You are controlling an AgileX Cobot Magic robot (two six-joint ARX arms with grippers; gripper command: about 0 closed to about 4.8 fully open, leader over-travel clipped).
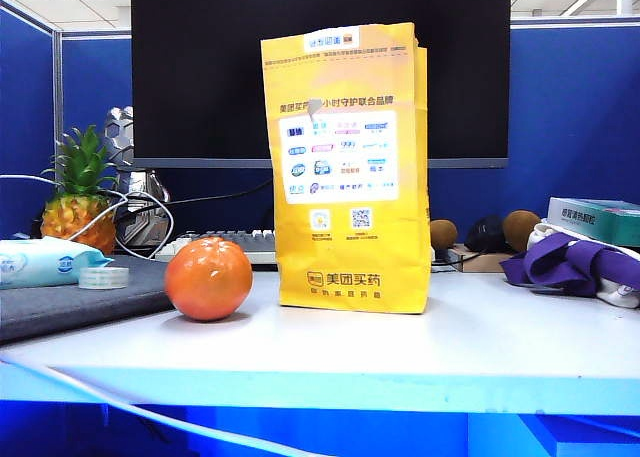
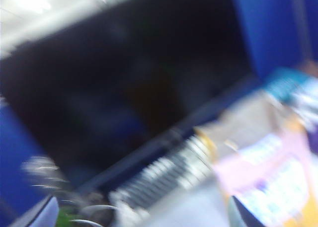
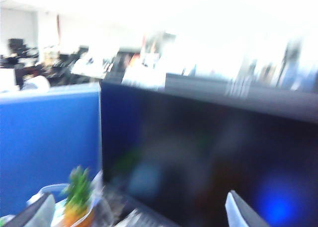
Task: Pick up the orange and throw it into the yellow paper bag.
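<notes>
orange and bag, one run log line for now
orange: on table, left of bag | bag: upright | right gripper: open, empty | left gripper: blurred

Both grippers' fingers [image 3: 238, 212] [image 2: 44, 212] spread apart, empty.

Bare white tabletop [image 1: 480, 337] fills the lower right. At centre stands the yellow paper bag [image 1: 345, 167], an orange fruit [image 1: 208, 278] to its left.
</notes>
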